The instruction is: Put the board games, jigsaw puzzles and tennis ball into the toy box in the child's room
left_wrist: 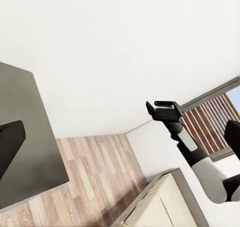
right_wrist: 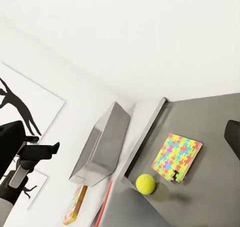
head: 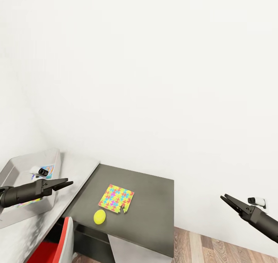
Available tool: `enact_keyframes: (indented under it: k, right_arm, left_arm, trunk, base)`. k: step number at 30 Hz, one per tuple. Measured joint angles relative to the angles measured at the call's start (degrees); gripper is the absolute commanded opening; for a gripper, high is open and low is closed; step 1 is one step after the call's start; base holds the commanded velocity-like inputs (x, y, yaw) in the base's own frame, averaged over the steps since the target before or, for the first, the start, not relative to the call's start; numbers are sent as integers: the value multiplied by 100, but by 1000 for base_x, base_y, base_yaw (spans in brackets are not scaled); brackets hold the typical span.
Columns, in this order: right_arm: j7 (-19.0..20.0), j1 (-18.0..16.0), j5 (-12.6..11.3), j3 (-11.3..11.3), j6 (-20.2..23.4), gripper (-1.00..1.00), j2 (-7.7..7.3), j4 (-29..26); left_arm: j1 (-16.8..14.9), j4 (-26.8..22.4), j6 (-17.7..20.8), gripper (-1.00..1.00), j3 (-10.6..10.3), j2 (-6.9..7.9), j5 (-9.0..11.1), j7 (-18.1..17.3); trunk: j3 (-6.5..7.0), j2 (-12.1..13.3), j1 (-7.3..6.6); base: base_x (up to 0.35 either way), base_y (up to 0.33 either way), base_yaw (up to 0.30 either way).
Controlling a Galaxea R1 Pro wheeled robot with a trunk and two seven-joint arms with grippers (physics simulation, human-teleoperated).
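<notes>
**Head view: both arms raised, loose toys between them**

Jigsaw puzzle [head: 116,197] and tennis ball [head: 99,216] lie on the dark grey cabinet [head: 154,216], ball just beside the puzzle's near corner. Left gripper [head: 63,184], fingers open and empty, hovers by the toy box [head: 23,166] on the white bench [head: 77,170]; it appears nearer the toys. Right gripper [head: 228,200], fingers open and empty, hangs well apart.

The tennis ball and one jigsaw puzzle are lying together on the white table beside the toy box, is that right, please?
Not quite: the tennis ball and jigsaw puzzle lie together on the lower dark grey cabinet, next to the white table that carries the toy box, as the head view shows.
</notes>
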Motion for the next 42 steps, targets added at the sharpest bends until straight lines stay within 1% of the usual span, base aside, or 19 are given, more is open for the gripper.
enact_keyframes:
  k: [5,7,9,10,11,12,13,14,15,21,23,24,29,32,33,35,36,39,42]
  right_arm:
    - [-56,-4,0,-12,-1,100,0,1]
    - [-130,-5,1,-19,-3,100,0,5]
    - [-213,-5,1,-23,-1,100,0,7]
    - [-329,-6,3,-28,1,100,0,6]
    - [-333,-6,2,-28,2,100,0,6]
    - [-401,-6,2,-28,3,100,0,5]
    - [-560,-6,2,-27,4,100,0,4]
    - [-651,-6,1,-26,6,100,0,4]
    - [-838,-6,0,-23,10,100,0,3]
    - [-1434,-6,13,-5,24,100,-1,-6]
    - [-1624,-6,13,-5,30,100,-1,-11]
    - [-1790,-6,13,-5,35,100,-1,-33]
    - [-2123,-5,15,0,41,100,-1,-74]
    - [-2310,-8,21,7,42,100,-1,-72]
    - [-2451,-13,26,11,44,100,-1,-70]
    - [-2612,-19,27,15,50,100,-1,-69]
    - [-2792,-26,30,20,55,100,-1,-66]
    - [-3108,-40,31,27,78,100,-1,-62]
    - [-3493,-55,29,30,128,100,-2,-60]
  left_arm:
    - [-24,22,3,100,-27,-12,-51,0]
    - [-82,75,11,100,-54,-27,-188,23]
    - [-136,110,17,100,-68,-66,-311,238]
    - [-196,154,22,100,-78,-138,-426,507]
    - [-199,155,23,100,-78,-140,-427,515]
    - [-233,186,25,100,-83,-185,-481,668]
    - [-336,276,29,100,-92,-290,-588,1017]
    - [-413,339,37,100,-96,-346,-639,1219]
    - [-607,482,46,100,-105,-455,-726,1640]
    - [-1377,1154,58,100,-128,-799,-886,2992]
    - [-1638,1425,56,100,-132,-892,-917,3413]
    - [-1883,1684,55,100,-135,-978,-932,3801]
    - [-2474,2222,49,100,-148,-1257,-969,4764]
    - [-2771,2457,45,100,-156,-1468,-982,5369]
    - [-2936,2600,43,100,-159,-1607,-975,5786]
    - [-3091,2744,37,100,-162,-1755,-991,6231]
    - [-3220,2890,35,100,-163,-1902,-973,6667]
    - [-3399,3131,4,100,-165,-2119,-985,7280]
    - [-3548,3391,-118,100,-167,-2279,-986,7779]
  trunk:
    - [0,0,0]
    - [0,0,0]
    - [0,0,0]
    - [0,1,0]
    - [0,0,0]
    - [0,0,0]
    - [0,1,1]
    - [0,1,0]
    - [0,1,1]
    - [0,1,0]
    - [0,1,0]
    - [1,1,1]
    - [0,1,0]
    - [0,0,0]
    - [1,1,0]
    - [0,0,0]
    - [1,1,0]
    - [0,0,0]
    - [0,0,0]
  base:
    - [0,0,0]
    - [0,0,0]
    - [0,0,0]
    - [0,0,0]
    - [0,0,0]
    - [0,0,0]
    - [0,0,0]
    - [0,0,0]
    - [0,0,0]
    - [0,0,0]
    - [0,0,0]
    - [0,0,0]
    - [0,0,0]
    - [0,0,0]
    - [0,0,0]
    - [0,0,0]
    - [0,0,0]
    - [0,0,0]
    - [0,0,0]
